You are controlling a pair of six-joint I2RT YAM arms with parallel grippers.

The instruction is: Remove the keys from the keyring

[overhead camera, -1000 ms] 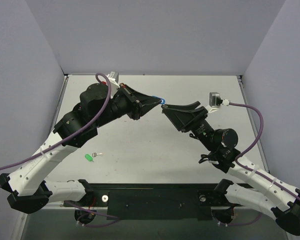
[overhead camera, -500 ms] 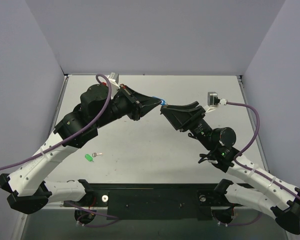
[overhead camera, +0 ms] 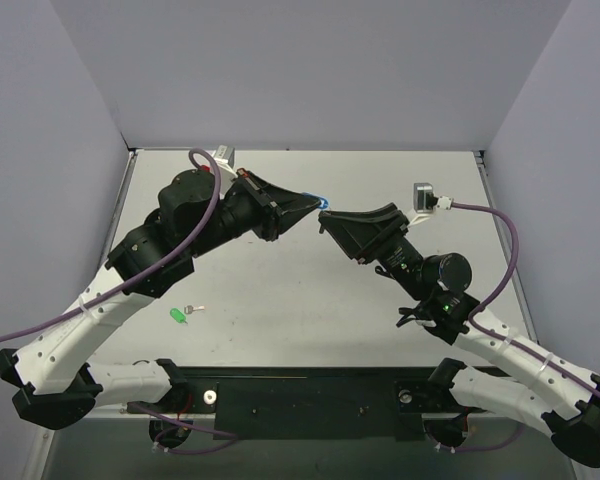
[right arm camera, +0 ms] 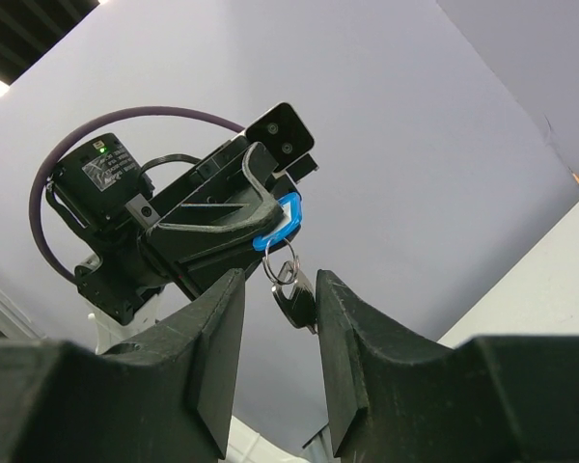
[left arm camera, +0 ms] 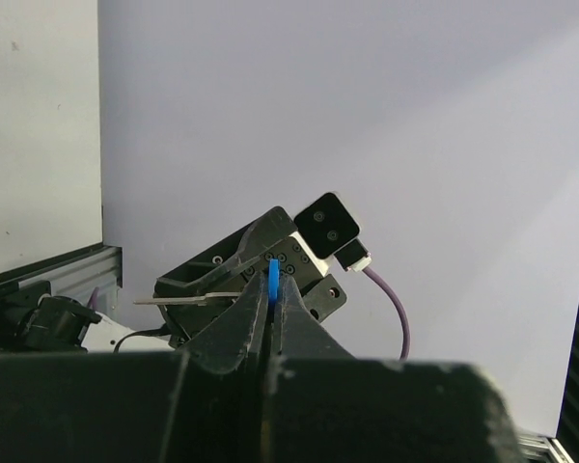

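Keyring (right arm camera: 282, 222), a bright blue plastic oval, sits pinched edge-on in the left gripper's (left arm camera: 272, 301) closed black fingers, mid-air; its thin wire ring and small grey metal keys (right arm camera: 295, 305) dangle between the right gripper's (right arm camera: 280, 289) parted fingers

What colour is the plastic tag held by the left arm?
Bright blue. The small oval plastic tag shows best in the right wrist view.
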